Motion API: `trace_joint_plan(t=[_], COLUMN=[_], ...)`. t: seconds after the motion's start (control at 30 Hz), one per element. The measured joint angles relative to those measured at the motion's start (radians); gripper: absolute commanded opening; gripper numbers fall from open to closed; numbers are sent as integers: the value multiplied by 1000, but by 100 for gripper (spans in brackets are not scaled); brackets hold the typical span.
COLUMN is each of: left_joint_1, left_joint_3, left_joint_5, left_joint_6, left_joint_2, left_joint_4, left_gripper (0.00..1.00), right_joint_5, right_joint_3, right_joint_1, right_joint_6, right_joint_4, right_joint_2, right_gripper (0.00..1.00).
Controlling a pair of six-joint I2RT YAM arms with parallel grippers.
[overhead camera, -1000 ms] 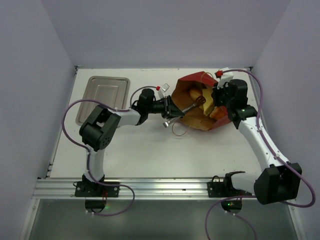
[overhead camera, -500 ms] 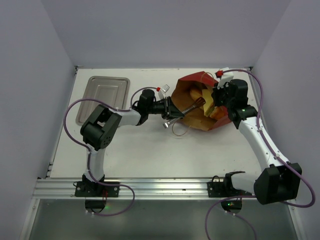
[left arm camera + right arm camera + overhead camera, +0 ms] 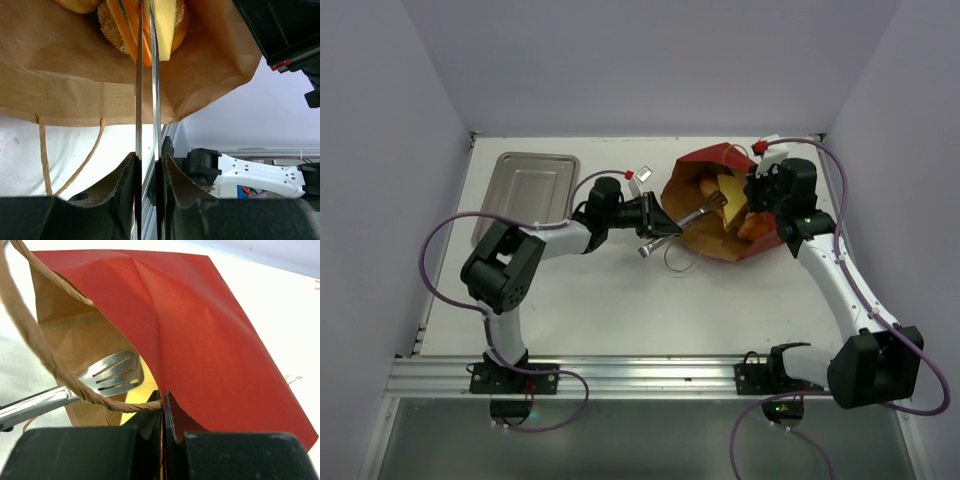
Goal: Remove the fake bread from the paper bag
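Extraction step: paper bag (image 3: 705, 168) at 1 o'clock on bench (image 3: 620, 300), fake bread (image 3: 165, 25) inside. Your right gripper (image 3: 163, 405) pinches bag wall; left gripper (image 3: 148, 165) clamps tongs (image 3: 139, 100) onto bread. Next: draw toward 9 o'clock.

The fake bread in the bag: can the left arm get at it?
Probably yes. The right gripper pinches the paper bag at its rim, holding the mouth open, and tongs in the left gripper reach inside to the fake bread.
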Motion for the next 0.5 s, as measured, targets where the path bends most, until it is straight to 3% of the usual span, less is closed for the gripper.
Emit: trace_joint_plan(t=[0.5], left_joint_1=[16], left_joint_3=[-90], left_joint_5=[-49], left_joint_6=[109], left_joint_2=[-144], left_joint_4=[-150], left_gripper=[0], right_joint_5=[-1], right_joint_3=[0], right_joint_1=[-6], right_joint_6=[6], right_joint_4=[0], right_joint_2=[0], right_gripper=[0])
